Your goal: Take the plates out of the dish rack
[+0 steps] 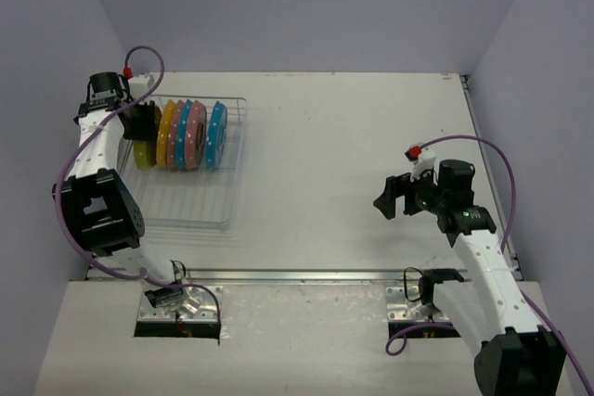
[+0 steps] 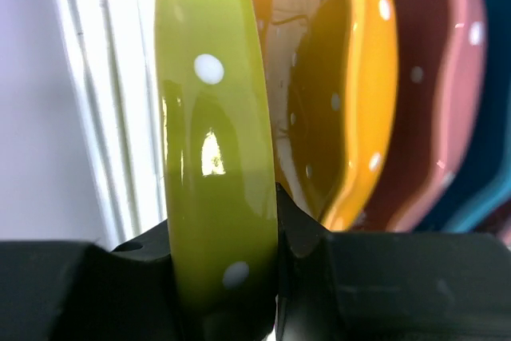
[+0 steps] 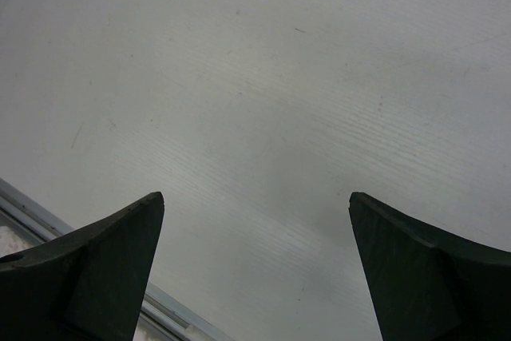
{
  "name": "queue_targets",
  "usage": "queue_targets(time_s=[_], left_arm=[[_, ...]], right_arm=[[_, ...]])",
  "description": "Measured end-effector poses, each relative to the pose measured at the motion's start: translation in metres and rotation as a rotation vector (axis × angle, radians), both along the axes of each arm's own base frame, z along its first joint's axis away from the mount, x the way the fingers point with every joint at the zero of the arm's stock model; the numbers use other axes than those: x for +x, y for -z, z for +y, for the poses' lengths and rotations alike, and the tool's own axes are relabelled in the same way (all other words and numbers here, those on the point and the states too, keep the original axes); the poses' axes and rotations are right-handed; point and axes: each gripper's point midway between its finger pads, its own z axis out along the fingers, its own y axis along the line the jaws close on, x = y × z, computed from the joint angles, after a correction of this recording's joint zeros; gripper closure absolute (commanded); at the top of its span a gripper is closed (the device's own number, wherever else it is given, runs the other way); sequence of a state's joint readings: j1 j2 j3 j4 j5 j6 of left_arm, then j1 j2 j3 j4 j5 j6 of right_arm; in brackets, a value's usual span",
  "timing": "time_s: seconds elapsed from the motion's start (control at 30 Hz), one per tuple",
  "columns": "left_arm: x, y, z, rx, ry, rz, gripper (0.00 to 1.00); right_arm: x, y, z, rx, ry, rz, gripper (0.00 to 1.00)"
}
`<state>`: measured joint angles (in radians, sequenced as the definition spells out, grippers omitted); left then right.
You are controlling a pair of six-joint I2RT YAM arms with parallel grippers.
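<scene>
Left tool (image 2: pixel 226 257) is clamped shut on the green plate (image 2: pixel 211 117), one finger on each face, biting the rim (the wrist view shows it pinched snug, no gap either side). That plate stands on edge at the left end of the row in the rack (image 1: pixel 232 194), which sits by the far-left corner of the table (image 1: pixel 353 136).

The bit that matters: the row runs left to right, so each disc lies near-to-far and the grip goes across the thin way. The green plate is right between the fingers and below them, seated in the rack as far as the top view shows. The orange plate (image 2: pixel 363 93) is just beside it on the right, so the way out looks like straight up, not sideways.

Right tool (image 1: pixel 394 197) hangs wide open with nothing in it, over bare table toward the right edge and well apart from the rack. So the left arm is clearly the nearer one. The other plates (image 1: pixel 196 134) haven't been unloaded yet.
</scene>
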<state>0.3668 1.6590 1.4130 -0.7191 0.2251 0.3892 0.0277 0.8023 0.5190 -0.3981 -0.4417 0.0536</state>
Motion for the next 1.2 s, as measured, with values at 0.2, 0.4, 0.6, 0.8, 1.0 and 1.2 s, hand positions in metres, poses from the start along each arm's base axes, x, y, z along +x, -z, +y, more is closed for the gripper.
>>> queue_targets(time_s=[0.2, 0.4, 0.6, 0.8, 1.0, 1.2], left_arm=[[0.008, -0.043, 0.001, 0.008, -0.005, -0.058, 1.0], [0.019, -0.087, 0.001, 0.02, -0.002, -0.142, 1.0], [0.022, -0.108, 0.001, 0.043, 0.013, -0.184, 1.0], [0.018, -0.13, -0.016, 0.194, 0.107, -0.219, 1.0], [0.006, -0.165, -0.075, 0.404, 0.338, -0.351, 1.0], [-0.012, -0.171, -0.129, 0.623, 0.584, -0.483, 1.0]], right_arm=[[-0.001, -0.002, 0.001, 0.007, -0.006, -0.004, 0.01], [-0.001, -0.002, 0.002, 0.013, -0.007, -0.002, 0.01], [-0.002, -0.002, 0.003, 0.024, -0.001, 0.005, 0.01], [-0.001, -0.009, 0.008, 0.059, 0.001, 0.039, 0.01], [0.006, -0.025, 0.014, 0.102, -0.001, 0.069, 0.01], [0.015, -0.05, 0.023, 0.171, -0.001, 0.107, 0.01]])
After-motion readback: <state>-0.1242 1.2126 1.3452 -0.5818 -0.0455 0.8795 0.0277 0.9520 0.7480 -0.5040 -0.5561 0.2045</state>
